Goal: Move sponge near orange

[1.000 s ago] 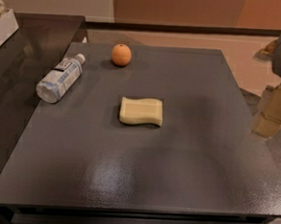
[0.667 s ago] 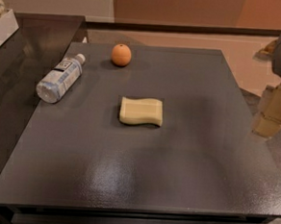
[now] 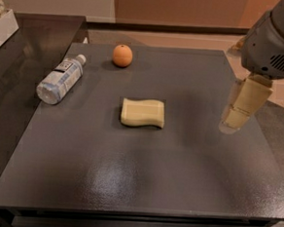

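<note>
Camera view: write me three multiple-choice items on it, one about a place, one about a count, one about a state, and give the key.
1. Where is the pincer relative to the sponge?
A. Pressed down on it
B. On its picture-right, over the table, apart from it
C. On its picture-left

2. How many loose things lie on the table?
A. Two
B. Five
C. Three

3. How is the water bottle placed?
A. Lying on its side
B. Standing upright
C. Stacked on the sponge

Key:
1 B: a bare stretch of table separates pincer and sponge.
2 C: only the sponge, the orange and the water bottle lie there.
3 A: its length rests on the table, cap end nearer the orange.
</note>
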